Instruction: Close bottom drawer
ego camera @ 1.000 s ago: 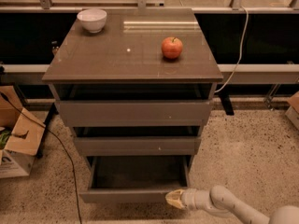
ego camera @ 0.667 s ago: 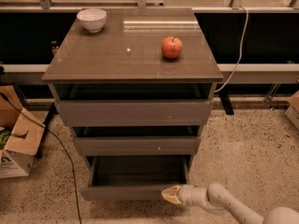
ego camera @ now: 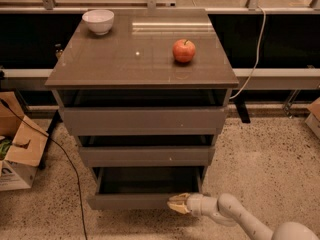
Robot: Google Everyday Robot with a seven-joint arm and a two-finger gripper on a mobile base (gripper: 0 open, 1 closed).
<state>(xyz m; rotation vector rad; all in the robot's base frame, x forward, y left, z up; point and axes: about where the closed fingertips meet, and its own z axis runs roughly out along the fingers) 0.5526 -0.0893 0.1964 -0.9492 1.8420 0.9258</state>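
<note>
The bottom drawer (ego camera: 135,201) is the lowest of three grey-brown drawers in one cabinet. It stands pulled out, with its shallow dark tray open to view and its plain front panel facing me. My gripper (ego camera: 175,204) is at the right end of that front panel, its pale fingertips against the panel face. The white arm runs off to the lower right. The middle drawer (ego camera: 145,155) and top drawer (ego camera: 144,120) above it sit further in.
A red apple (ego camera: 184,50) and a white bowl (ego camera: 98,21) sit on the cabinet top (ego camera: 135,59). A cardboard box (ego camera: 17,149) and a black cable (ego camera: 65,159) lie on the speckled floor at left. A white cable (ego camera: 256,49) hangs at right.
My gripper has moved left along the bottom drawer's front panel. The drawer looks slightly further in than one second ago.
</note>
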